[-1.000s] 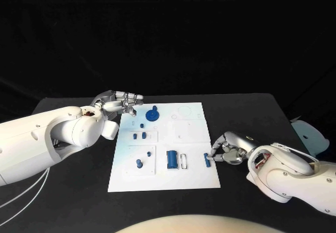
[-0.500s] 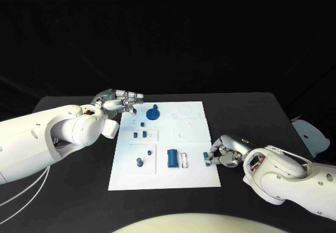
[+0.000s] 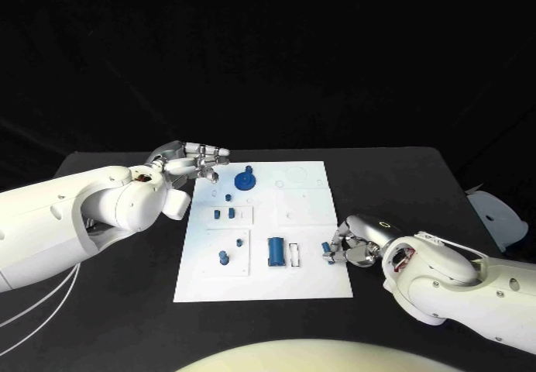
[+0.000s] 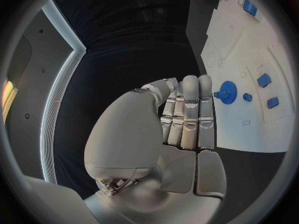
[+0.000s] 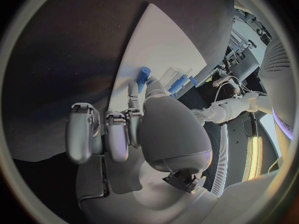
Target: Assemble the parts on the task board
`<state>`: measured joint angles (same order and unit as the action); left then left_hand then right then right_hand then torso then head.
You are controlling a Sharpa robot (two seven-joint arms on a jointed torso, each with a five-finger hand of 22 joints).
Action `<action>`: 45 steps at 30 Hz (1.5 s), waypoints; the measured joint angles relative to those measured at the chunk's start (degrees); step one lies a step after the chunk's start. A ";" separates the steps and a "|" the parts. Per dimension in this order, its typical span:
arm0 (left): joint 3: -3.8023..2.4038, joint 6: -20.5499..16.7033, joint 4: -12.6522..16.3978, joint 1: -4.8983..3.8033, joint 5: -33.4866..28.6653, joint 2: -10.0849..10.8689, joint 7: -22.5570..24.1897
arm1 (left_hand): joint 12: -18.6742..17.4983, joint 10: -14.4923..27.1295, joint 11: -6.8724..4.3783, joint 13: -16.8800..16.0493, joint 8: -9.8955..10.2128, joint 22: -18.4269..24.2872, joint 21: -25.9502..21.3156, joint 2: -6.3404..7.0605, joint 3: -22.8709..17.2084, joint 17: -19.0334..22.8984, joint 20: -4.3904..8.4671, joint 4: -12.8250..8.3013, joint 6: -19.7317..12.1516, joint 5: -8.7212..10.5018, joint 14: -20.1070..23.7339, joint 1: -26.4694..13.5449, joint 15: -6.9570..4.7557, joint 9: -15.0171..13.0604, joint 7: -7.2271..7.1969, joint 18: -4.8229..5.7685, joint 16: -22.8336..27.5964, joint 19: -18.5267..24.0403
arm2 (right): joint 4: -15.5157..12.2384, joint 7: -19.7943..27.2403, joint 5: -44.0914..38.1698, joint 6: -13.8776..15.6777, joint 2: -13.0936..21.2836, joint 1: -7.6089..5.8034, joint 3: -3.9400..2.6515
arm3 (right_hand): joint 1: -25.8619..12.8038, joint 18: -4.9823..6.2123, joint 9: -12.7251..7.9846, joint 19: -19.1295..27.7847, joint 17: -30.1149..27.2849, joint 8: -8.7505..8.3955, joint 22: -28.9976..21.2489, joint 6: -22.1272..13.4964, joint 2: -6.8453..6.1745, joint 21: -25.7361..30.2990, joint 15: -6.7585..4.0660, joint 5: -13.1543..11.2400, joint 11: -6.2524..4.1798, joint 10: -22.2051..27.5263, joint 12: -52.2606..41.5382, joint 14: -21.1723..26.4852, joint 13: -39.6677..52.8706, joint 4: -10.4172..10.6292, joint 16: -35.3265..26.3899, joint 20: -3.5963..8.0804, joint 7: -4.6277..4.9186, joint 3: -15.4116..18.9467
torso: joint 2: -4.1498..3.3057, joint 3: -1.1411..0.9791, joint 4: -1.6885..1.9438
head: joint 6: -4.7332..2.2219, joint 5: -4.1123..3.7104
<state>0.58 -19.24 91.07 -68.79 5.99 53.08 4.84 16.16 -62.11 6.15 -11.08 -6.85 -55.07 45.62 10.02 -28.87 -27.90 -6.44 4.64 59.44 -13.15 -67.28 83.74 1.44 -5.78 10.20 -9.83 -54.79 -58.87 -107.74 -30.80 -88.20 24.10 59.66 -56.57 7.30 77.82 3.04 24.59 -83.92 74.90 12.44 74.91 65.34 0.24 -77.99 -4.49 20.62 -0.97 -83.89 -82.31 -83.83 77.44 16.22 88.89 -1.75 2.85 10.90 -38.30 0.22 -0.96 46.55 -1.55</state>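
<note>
Head view: the right silver hand pinches a small blue peg-shaped part, lying at the right edge of the white plastic task board, while the curled, empty left hand sits well apart.

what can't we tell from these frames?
- Right hand on the small blue part: head view, fingers cover the contact; how it is held is unclear.
- Same part in right wrist view: lower end hidden behind the fingers.
- Task board recesses: too faint to read.
- Left hand: fingers curled in, underside hidden.
</note>
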 measured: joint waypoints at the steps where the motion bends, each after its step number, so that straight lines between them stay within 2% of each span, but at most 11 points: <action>1: 0.00 0.01 0.01 0.00 0.00 0.01 -0.01 | 0.00 0.00 0.00 0.00 0.00 0.00 0.00 0.00 0.00 0.00 0.00 0.00 0.00 0.00 0.00 0.00 0.00 0.00 0.00 0.00 0.00 0.00 | 0.08 -0.07 -0.36 -0.13 -0.22 0.04 -0.02 | 0.18 0.00 0.00 0.00 0.01 0.17 0.00 0.01 -0.18 0.00 0.00 0.00 0.00 0.00 0.00 0.00 -0.01 0.00 0.00 0.00 -0.01 0.00 | 0.00 0.00 0.00 | 0.02 0.02; 12: 0.00 0.08 0.15 0.00 0.00 0.19 -0.12 | 0.00 0.00 0.00 0.01 0.01 0.00 0.00 0.00 0.00 0.00 0.00 0.00 0.00 0.00 0.00 0.00 0.00 0.00 0.00 0.00 0.00 0.00 | 0.67 -0.35 -4.05 -1.55 -1.44 0.25 -0.21 | 0.68 0.00 0.01 0.00 0.04 0.10 -0.01 0.51 -0.69 0.00 0.00 -0.32 -0.02 -0.02 0.01 0.00 -0.06 -0.27 0.00 0.00 -0.07 0.28 | 0.03 0.01 0.00 | 0.24 0.06; 19: 0.00 0.11 0.23 0.00 0.00 0.21 -0.21 | 0.00 0.00 0.00 0.01 0.01 0.00 0.00 0.00 0.00 0.00 0.00 0.00 0.00 0.00 0.00 0.00 0.00 0.00 0.00 0.00 0.00 0.00 | 1.13 -0.42 -6.59 -2.72 -2.13 0.21 -0.31 | 1.75 0.00 0.10 0.00 0.04 0.12 0.04 0.82 -1.89 0.50 0.00 -0.47 -0.20 -0.20 0.35 0.00 -0.09 -0.60 0.00 0.00 -0.03 0.54 | 0.07 0.03 0.00 | 0.25 0.10; 24: 0.00 0.13 0.24 -0.02 0.00 0.22 -0.28 | 0.00 0.00 0.00 0.01 0.01 0.00 0.00 0.00 0.00 0.00 0.00 0.00 0.00 0.00 0.00 0.00 0.00 0.00 0.00 0.00 0.00 0.00 | 1.22 -0.54 -9.03 -3.77 -2.71 0.17 -0.37 | 3.38 0.00 0.10 0.00 0.04 -0.19 0.04 0.86 -2.72 0.50 0.00 -0.85 -0.20 -0.21 0.68 0.00 -0.11 -1.84 0.00 0.00 -0.06 -0.27 | 0.09 0.03 -0.01 | 0.35 0.20; 26: 0.00 0.14 0.25 -0.02 0.00 0.22 -0.31 | 0.16 0.12 -0.11 -0.01 0.01 0.01 -0.04 0.00 0.00 0.00 0.00 0.00 0.00 0.00 0.00 0.00 0.00 0.01 0.00 0.01 0.00 0.00 | 1.21 -0.54 -9.81 -4.11 -2.86 0.16 -0.38 | 4.34 0.00 0.09 0.00 0.03 -0.40 0.03 0.86 -2.89 0.50 0.00 0.12 -0.20 -0.20 0.67 0.00 -0.09 -2.51 0.00 0.00 -0.06 -0.94 | 0.09 0.03 -0.01 | 0.35 0.21; 29: 0.00 0.16 0.25 -0.02 0.00 0.22 -0.36 | 0.46 0.21 -0.21 -0.07 0.01 0.09 -0.25 0.00 0.00 0.05 0.00 0.00 0.00 0.00 0.00 0.00 0.00 0.05 0.00 0.00 0.00 0.00 | 1.05 -0.55 -10.93 -4.58 -3.02 0.14 -0.41 | 5.74 0.00 0.04 0.00 0.03 -0.64 0.03 0.68 -3.54 0.50 -0.23 3.22 -0.32 -0.08 0.63 -0.24 -0.07 -3.56 0.00 0.00 0.09 -3.31 | 0.09 0.03 -0.02 | 0.36 0.22; 31: 0.00 0.17 0.25 -0.01 0.00 0.20 -0.39 | 0.46 0.21 -0.21 -0.07 0.01 0.10 -0.25 0.00 0.00 0.05 0.00 0.00 0.00 0.00 0.00 0.00 0.00 0.05 0.00 0.01 0.00 0.00 | 0.90 -0.57 -11.49 -4.76 -3.03 0.13 -0.41 | 6.15 0.00 -0.78 0.00 0.03 -1.29 0.03 0.67 -3.95 0.50 -0.32 4.33 -0.43 0.03 0.63 -0.33 -0.07 -3.93 0.00 0.00 -0.17 -4.84 | 0.09 0.03 -0.02 | 0.38 0.22; 36: 0.00 0.20 0.25 -0.01 0.00 0.14 -0.45 | 0.46 0.21 -0.21 -0.07 0.01 0.10 -0.25 0.00 0.00 0.05 0.00 0.00 0.00 0.00 0.00 0.00 0.00 0.05 0.00 0.00 0.00 0.00 | 0.44 -0.85 -12.47 -4.92 -2.89 0.15 -0.29 | 6.18 0.00 -0.59 0.00 0.03 -1.29 0.03 0.71 -3.98 0.50 -0.32 6.92 -0.43 0.03 0.62 -0.33 -0.12 -2.77 0.00 0.00 -0.34 -7.25 | 0.09 0.03 -0.02 | 0.40 0.22; 41: 0.00 0.24 0.24 -0.01 0.00 0.08 -0.49 | 0.46 0.21 -0.20 -0.06 0.01 0.10 -0.25 0.00 0.00 0.05 0.00 0.00 0.00 0.00 0.00 0.00 0.00 0.04 0.00 0.00 0.00 0.00 | -0.20 -1.29 -12.18 -4.31 -2.57 -0.05 0.00 | 6.95 0.00 -0.56 -0.21 0.02 -1.43 0.02 0.50 -4.75 -0.47 -0.35 11.68 -0.64 -0.18 0.75 -0.34 -0.90 -1.28 0.00 0.22 -0.33 -10.63 | 0.08 0.03 -0.02 | 0.36 0.10; 45: 0.00 0.26 0.22 -0.01 0.00 0.06 -0.53 | 0.46 0.21 -0.21 -0.06 0.01 0.09 -0.25 0.00 0.00 0.05 0.00 0.00 0.00 0.00 0.00 0.00 0.00 0.04 0.00 0.01 0.00 0.00 | -0.85 -1.71 -10.56 -2.93 -2.32 -0.52 0.10 | 7.06 0.00 -0.55 -0.21 0.02 -1.36 0.02 0.48 -4.86 -0.88 -0.44 13.12 -0.73 -0.28 0.65 -0.43 -1.04 -0.46 0.23 0.22 -0.32 -12.68 | 0.04 0.01 -0.02 | 0.30 0.09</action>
<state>0.59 -18.98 91.29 -68.80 5.99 53.14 4.31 16.62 -61.90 5.95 -11.14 -6.83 -54.98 45.37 10.02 -28.87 -27.86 -6.44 4.64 59.44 -13.15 -67.28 83.74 1.44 -5.74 10.20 -9.82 -54.79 -58.87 -108.59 -32.52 -98.75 21.17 57.34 -57.09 7.40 84.88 3.05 24.04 -84.13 74.92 11.09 74.93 65.82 -4.62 -78.87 -4.93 33.74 -1.70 -84.17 -81.67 -84.25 76.40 15.76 89.12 -1.54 2.53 -1.78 -38.25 0.23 -0.97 46.85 -1.46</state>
